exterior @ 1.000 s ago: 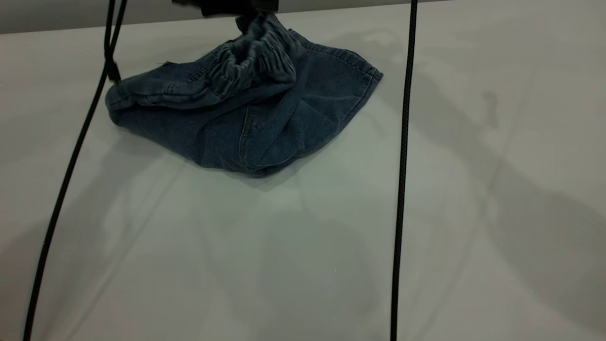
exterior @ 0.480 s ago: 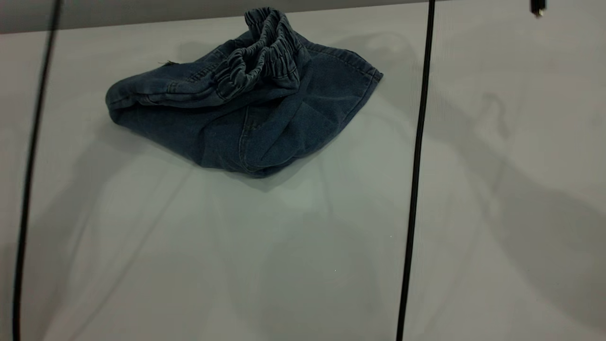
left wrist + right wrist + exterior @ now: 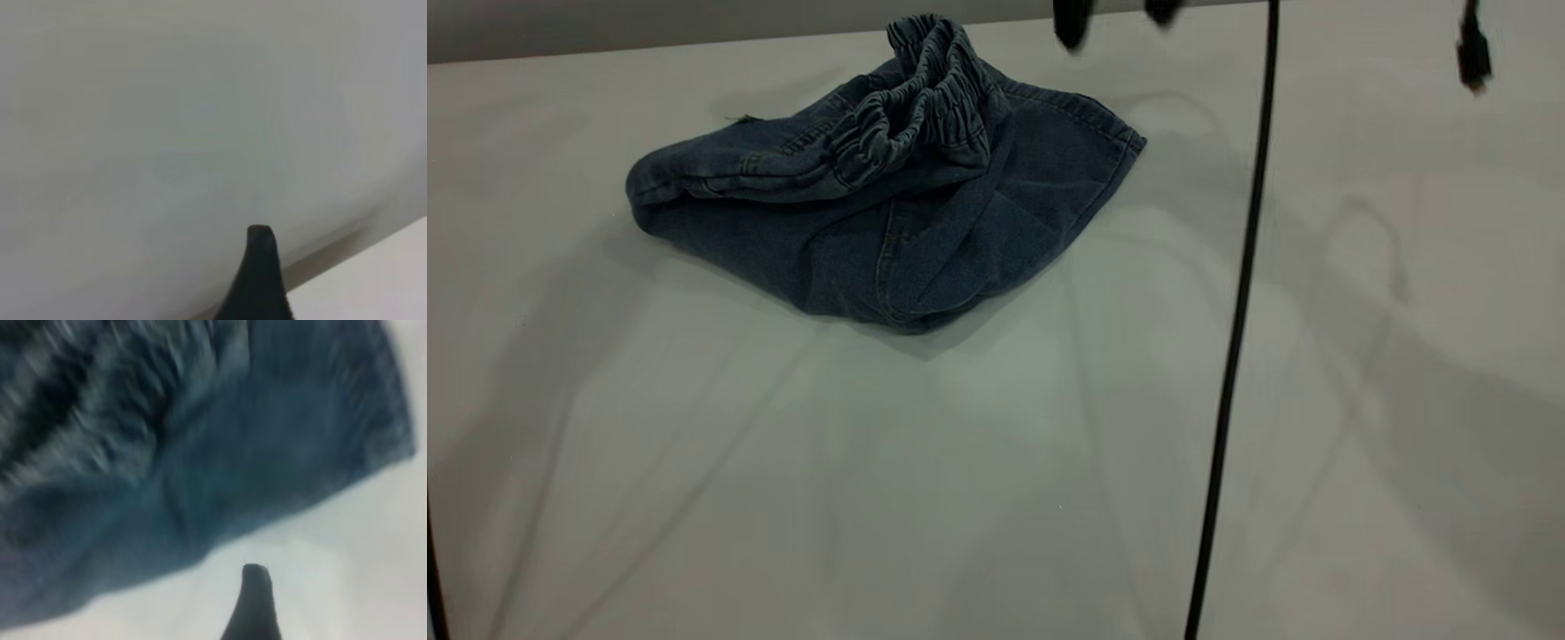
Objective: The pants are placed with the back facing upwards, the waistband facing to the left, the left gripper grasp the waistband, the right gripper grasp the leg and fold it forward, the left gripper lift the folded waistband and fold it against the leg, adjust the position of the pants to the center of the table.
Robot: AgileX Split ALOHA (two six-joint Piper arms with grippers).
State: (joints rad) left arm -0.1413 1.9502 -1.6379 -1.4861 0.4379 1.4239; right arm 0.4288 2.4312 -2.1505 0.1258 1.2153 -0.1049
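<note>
Since a second ago the left end effector point(image 3: 259, 241) has left the waistband point(image 3: 911, 116); folds look done, that gripper is open, so you centre the pants point(image 3: 889, 196) next.

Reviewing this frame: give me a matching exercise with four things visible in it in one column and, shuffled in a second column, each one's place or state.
Things:
1. folded blue denim pants
2. gathered dark-blue elastic waistband
3. thin black cable
4. pale grey flat table

Places or states:
A. hangs top to bottom, at the exterior view's right of the denim
B. bunched on top of the bundle, toward the far edge
C. crumpled heap, far half, left of centre
D. lies under everything, crossed by soft shadows

Pairs: 1-C, 2-B, 3-A, 4-D
</note>
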